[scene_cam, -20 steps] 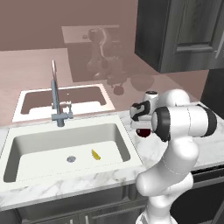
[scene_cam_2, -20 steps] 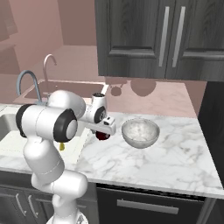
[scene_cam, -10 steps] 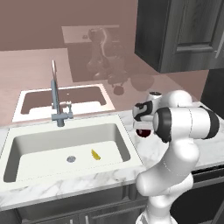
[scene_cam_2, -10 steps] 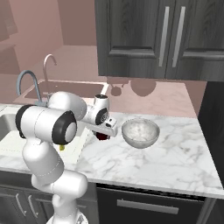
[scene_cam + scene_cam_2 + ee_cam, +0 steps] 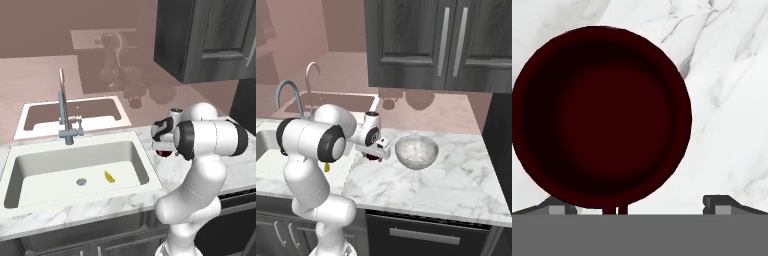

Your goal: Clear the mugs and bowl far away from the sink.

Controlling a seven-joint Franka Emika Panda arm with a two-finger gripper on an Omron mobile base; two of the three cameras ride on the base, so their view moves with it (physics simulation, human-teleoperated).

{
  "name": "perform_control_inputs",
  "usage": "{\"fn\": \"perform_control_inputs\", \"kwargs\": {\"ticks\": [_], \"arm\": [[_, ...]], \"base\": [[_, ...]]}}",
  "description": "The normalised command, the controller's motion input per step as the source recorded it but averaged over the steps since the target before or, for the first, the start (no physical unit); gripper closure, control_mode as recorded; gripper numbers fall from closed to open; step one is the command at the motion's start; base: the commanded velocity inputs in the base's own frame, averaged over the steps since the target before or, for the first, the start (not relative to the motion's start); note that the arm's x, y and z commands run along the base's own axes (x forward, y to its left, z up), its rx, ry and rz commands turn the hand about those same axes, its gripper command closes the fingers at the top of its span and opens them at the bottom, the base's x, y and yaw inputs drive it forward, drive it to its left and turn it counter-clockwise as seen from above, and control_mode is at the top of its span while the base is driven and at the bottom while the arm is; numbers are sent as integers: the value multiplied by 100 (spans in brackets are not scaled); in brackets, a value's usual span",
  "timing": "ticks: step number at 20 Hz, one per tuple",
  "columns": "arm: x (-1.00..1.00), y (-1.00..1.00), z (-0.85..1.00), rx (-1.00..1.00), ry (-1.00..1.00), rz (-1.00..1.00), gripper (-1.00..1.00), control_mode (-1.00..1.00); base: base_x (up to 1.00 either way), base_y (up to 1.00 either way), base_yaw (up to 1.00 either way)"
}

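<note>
Looking down through the hand view, I see my gripper [image 5: 639, 204] spread wide and empty over a dark red mug [image 5: 601, 116] on the marble counter [image 5: 456, 185], between the sink [image 5: 75, 172] and the speckled bowl [image 5: 416, 152].

Dark-red mug [image 5: 601, 116] upright beside bowl [image 5: 416, 152], near sink [image 5: 75, 170].

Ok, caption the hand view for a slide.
Open gripper poised directly above a dark red round cup on the marble counter.
</note>
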Motion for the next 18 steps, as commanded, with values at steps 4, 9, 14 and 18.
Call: {"fn": "perform_control_inputs", "kwargs": {"ticks": [4,9,14,18], "arm": [[0,0,-4,1,0,0,-100,-100],[0,0,0,0,0,0,100,-100],[0,0,0,0,0,0,100,-100],[2,0,0,0,0,0,100,-100]], "base": [[0,0,0],[0,0,0],[0,0,0],[0,0,0]]}}
